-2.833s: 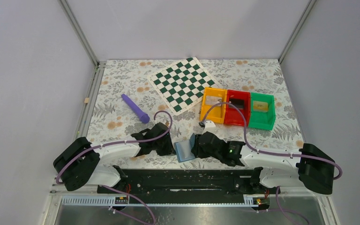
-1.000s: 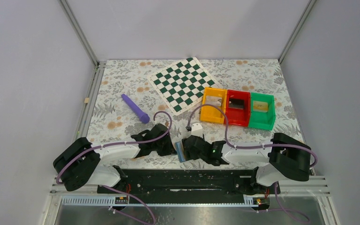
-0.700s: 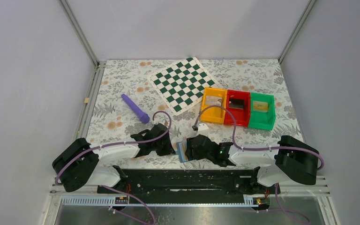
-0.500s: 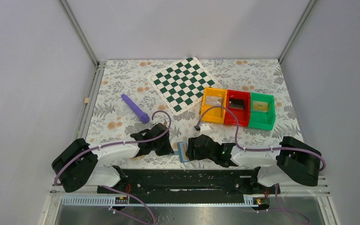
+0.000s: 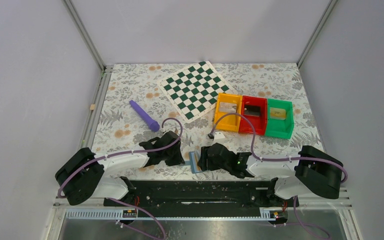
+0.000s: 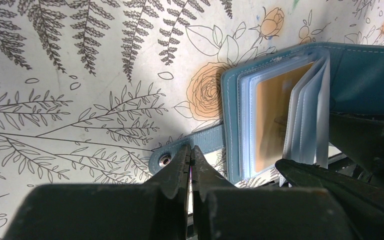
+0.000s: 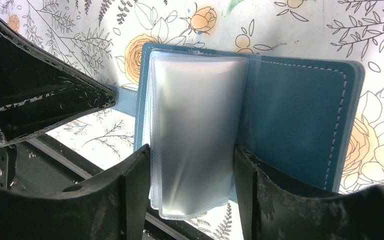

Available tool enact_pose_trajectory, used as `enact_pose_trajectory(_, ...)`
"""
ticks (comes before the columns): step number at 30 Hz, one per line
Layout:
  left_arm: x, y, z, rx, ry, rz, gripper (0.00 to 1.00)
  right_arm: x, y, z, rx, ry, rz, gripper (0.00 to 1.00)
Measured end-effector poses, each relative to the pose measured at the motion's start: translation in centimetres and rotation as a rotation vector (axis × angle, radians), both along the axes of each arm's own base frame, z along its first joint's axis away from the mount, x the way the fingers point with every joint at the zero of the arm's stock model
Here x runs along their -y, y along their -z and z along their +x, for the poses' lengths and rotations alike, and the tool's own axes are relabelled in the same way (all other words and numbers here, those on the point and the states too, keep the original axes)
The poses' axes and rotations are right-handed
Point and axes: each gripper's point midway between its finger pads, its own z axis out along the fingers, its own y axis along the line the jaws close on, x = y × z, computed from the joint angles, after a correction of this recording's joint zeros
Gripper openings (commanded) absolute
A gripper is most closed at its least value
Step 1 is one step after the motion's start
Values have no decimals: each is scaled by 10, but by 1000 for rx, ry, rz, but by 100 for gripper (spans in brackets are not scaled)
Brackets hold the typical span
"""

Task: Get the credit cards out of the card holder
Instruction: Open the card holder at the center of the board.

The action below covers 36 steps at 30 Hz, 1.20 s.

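Note:
The blue card holder stands open on the floral table between my two grippers. In the left wrist view its cover is spread, and a yellow-gold credit card sits in one of its clear sleeves. My left gripper is shut on the holder's snap strap. My right gripper is open, with one finger on each side of the bundle of clear sleeves. No card shows in the right wrist view. In the top view the left gripper and the right gripper flank the holder.
Orange, red and green bins stand at the right, each with a flat card-like piece inside. A green-white chequered board lies at the back. A purple stick lies at the left. The black base rail runs just below the holder.
The holder has gone from spread with its pale panel showing to open with a gold card showing. My right gripper has moved lower and opened wider. The left gripper has stayed in place.

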Motion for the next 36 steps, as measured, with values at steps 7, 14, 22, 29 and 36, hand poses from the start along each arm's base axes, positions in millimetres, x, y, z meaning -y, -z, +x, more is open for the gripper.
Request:
enact_pose_trajectory(7, 9, -9, -1, 4, 23, -55, 2, -1, -1, -5, -26, -3, 38, 41)
enact_pose_trajectory(14, 23, -24, 3, 35, 44, -129, 2, 2, -6, -11, -57, -2, 99, 40)
enact_pose_trajectory(22, 36, -30, 6, 43, 67, -181, 3, -1, -15, -12, -70, 3, 160, 40)
enact_pose_trajectory(29, 41, -36, 9, 61, 72, -211, 6, -5, -16, -14, -86, 5, 193, 41)
enact_pose_trajectory(36, 41, -32, 9, 51, 71, -204, 6, -2, -10, -17, -108, 13, 209, 41)
